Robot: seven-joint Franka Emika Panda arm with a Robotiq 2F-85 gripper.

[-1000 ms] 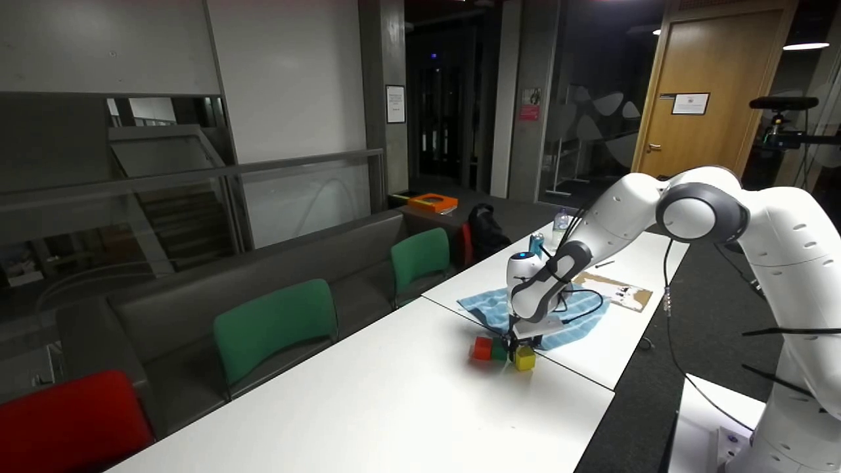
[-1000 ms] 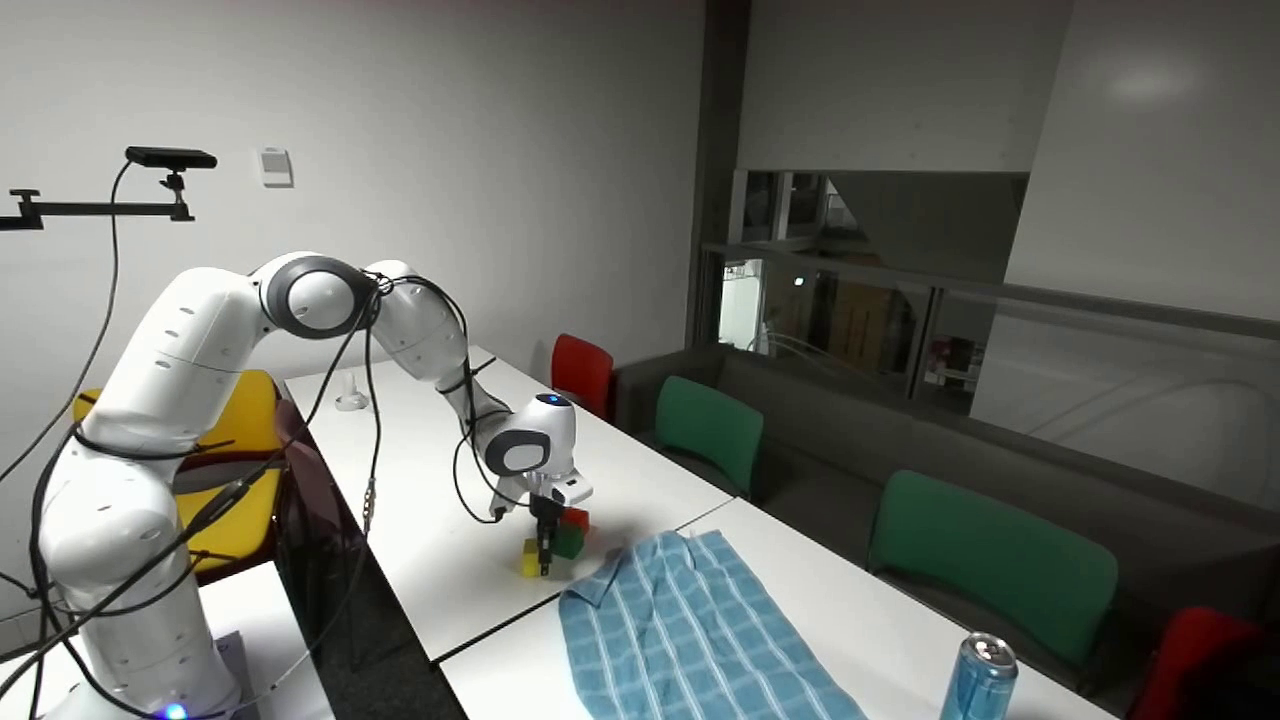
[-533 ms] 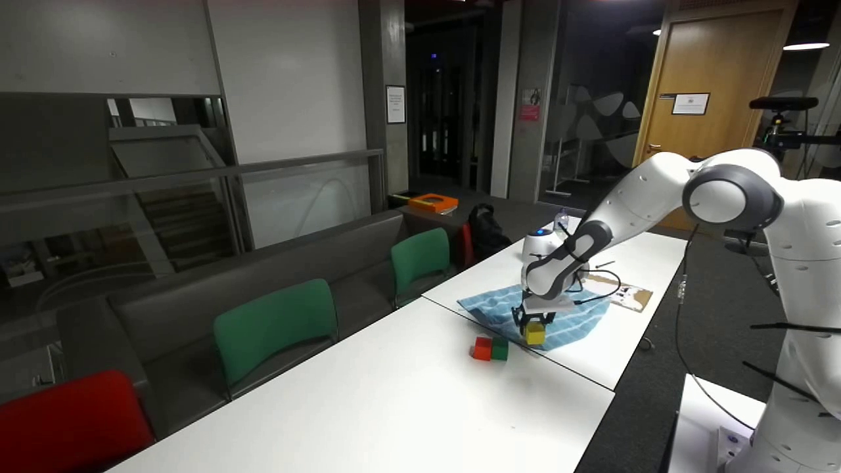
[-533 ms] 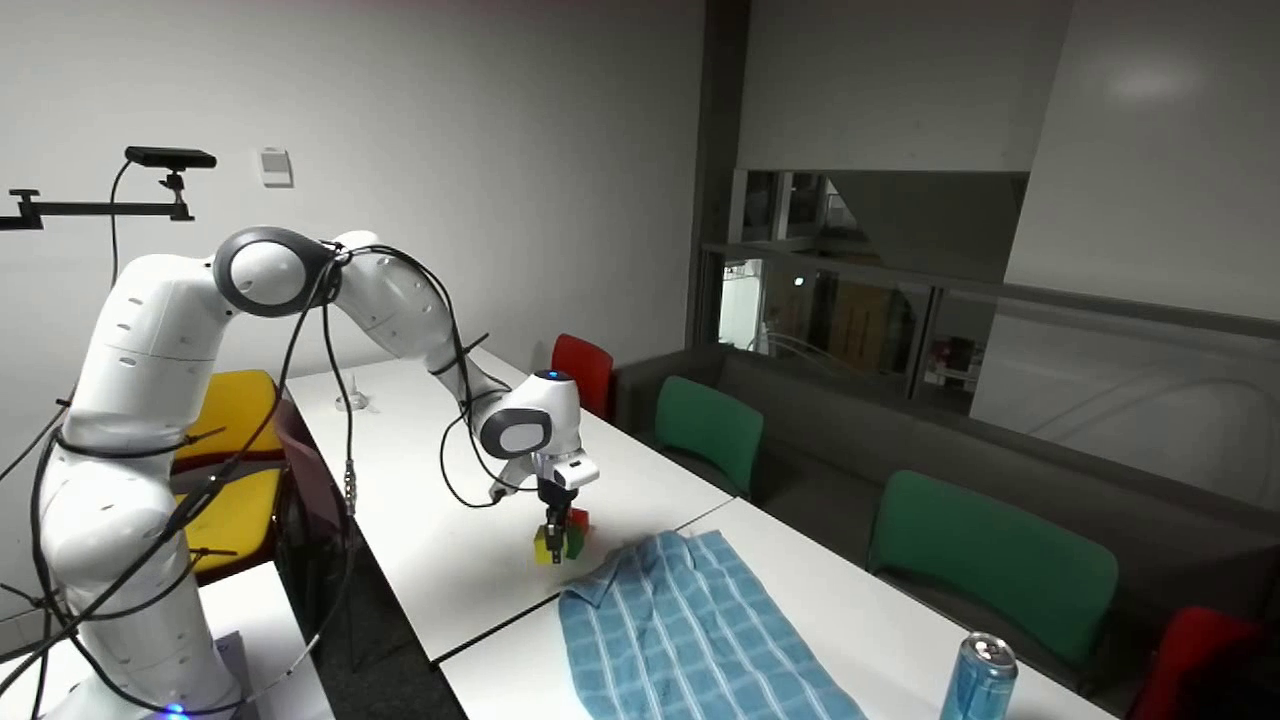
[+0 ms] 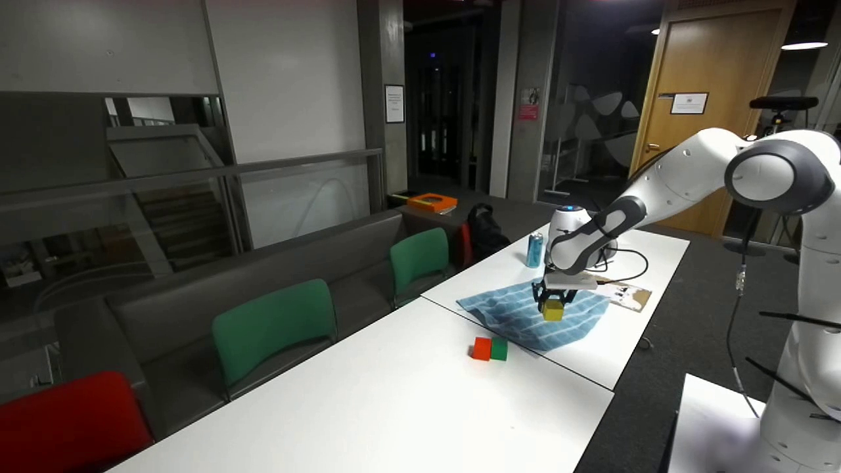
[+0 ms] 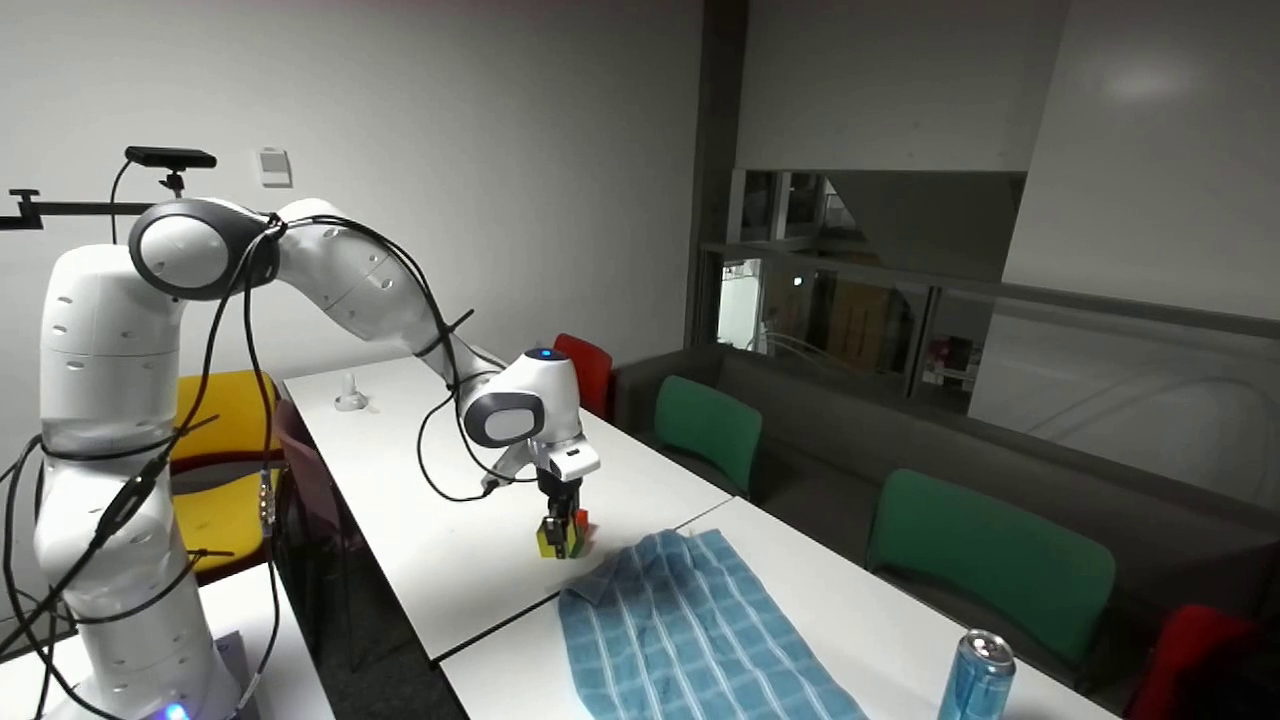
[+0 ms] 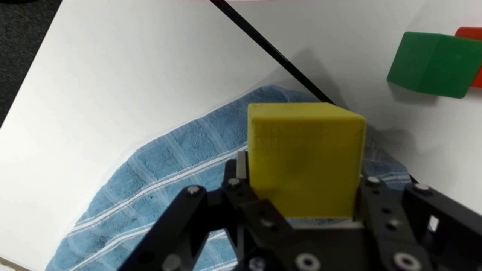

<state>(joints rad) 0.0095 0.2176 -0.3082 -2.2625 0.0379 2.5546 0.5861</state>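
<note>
My gripper (image 7: pixel 302 173) is shut on a yellow block (image 7: pixel 307 162), with one finger on each side of it. In both exterior views the yellow block (image 5: pixel 553 311) (image 6: pixel 546 541) is held up off the table. In the wrist view it hangs over the edge of a blue striped cloth (image 7: pixel 162 180). A green block (image 7: pixel 433 64) and a red block (image 7: pixel 469 33) stand side by side on the white table, apart from the gripper. In an exterior view the green block (image 5: pixel 499 349) and the red block (image 5: pixel 481 349) show fully; elsewhere the gripper partly hides them.
The cloth (image 6: pixel 690 620) lies beside the table seam (image 7: pixel 271 49). A blue can (image 5: pixel 535 251) stands beyond it, also seen close up (image 6: pixel 978 678). A cardboard piece (image 5: pixel 627 295) lies near the table edge. Green chairs (image 5: pixel 276 325) and a sofa line one side.
The gripper has lifted the yellow block off the table and carried it away from the red and green blocks, over the cloth. The red and green blocks stay where they were.
</note>
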